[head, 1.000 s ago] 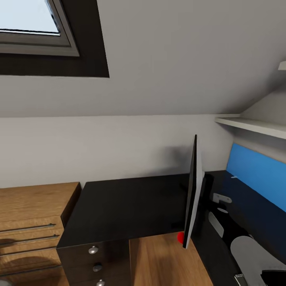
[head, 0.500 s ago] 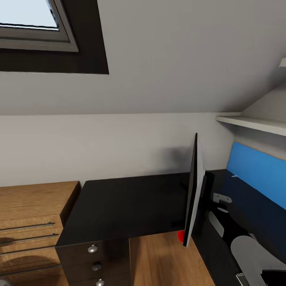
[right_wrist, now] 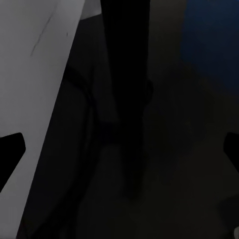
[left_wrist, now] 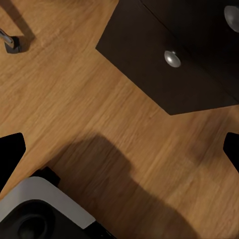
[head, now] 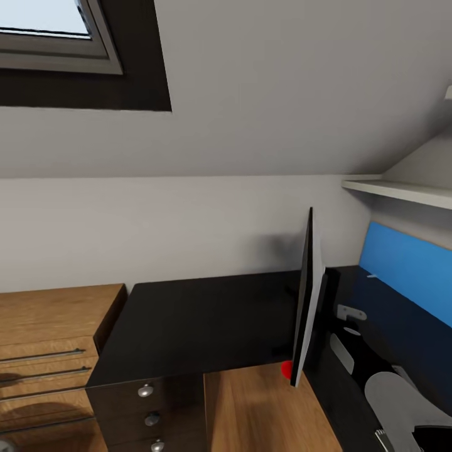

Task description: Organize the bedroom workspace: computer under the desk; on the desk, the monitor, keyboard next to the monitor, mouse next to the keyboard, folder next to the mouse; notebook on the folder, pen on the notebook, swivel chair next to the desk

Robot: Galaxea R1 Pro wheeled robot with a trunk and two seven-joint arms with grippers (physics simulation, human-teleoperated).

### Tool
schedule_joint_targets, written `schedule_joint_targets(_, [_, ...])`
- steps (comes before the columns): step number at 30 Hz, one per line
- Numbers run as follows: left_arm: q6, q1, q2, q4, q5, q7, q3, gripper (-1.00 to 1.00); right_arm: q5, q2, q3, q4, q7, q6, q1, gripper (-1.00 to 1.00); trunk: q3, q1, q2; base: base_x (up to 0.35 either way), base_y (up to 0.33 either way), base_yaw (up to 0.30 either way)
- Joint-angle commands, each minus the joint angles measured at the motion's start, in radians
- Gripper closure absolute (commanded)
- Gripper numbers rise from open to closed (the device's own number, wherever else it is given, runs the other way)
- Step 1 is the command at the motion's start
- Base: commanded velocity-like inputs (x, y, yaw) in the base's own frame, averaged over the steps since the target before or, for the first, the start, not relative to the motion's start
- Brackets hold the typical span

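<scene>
The monitor stands upright and edge-on at the right end of the black desk. Its lower edge shows just past the desk's front edge, beside a small red thing. My right arm reaches in low behind the monitor. In the right wrist view my right gripper is open, facing a grey panel and a black upright post, close up. My left gripper is open over the wooden floor with nothing between its fingers. Keyboard, mouse, folder, notebook, pen, computer and chair seat are out of view.
The desk has a dark drawer unit with round knobs. A wooden dresser stands to its left. A blue panel and a white shelf are on the right wall. A castor leg and my grey base are on the floor.
The whole head view has shifted slightly, so the camera moved. The desk and monitor keep their places relative to each other.
</scene>
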Motion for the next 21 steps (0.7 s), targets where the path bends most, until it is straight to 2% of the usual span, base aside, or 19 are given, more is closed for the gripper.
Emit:
schedule_joint_targets(1, [0.004,0.000,0.000,-0.002,0.008,0.005,0.000,-1.00,-0.005,-0.001,0.004,-0.002,-0.005,0.006,0.000,-1.00,-0.004,0.004,-0.008,0.000,0.000,0.000])
schedule_joint_targets(3, [0.004,0.000,0.000,-0.002,0.008,0.005,0.000,-1.00,-0.005,-0.001,0.004,-0.002,-0.005,0.006,0.000,-1.00,-0.011,0.012,-0.022,0.000,0.000,0.000])
schedule_joint_targets(13, [0.003,-0.001,0.001,0.002,0.002,0.003,-0.006,-1.00,-0.007,-0.010,0.004,-0.001,-0.004,0.007,-0.011,-1.00,-0.011,0.012,-0.022,0.000,0.000,0.000])
schedule_joint_targets(21, [0.001,-0.001,0.004,0.041,-0.001,0.000,-0.007,-1.00,-0.008,-0.016,0.003,0.010,-0.004,0.009,-0.019,-1.00,-0.011,0.012,-0.022,0.000,0.000,0.000])
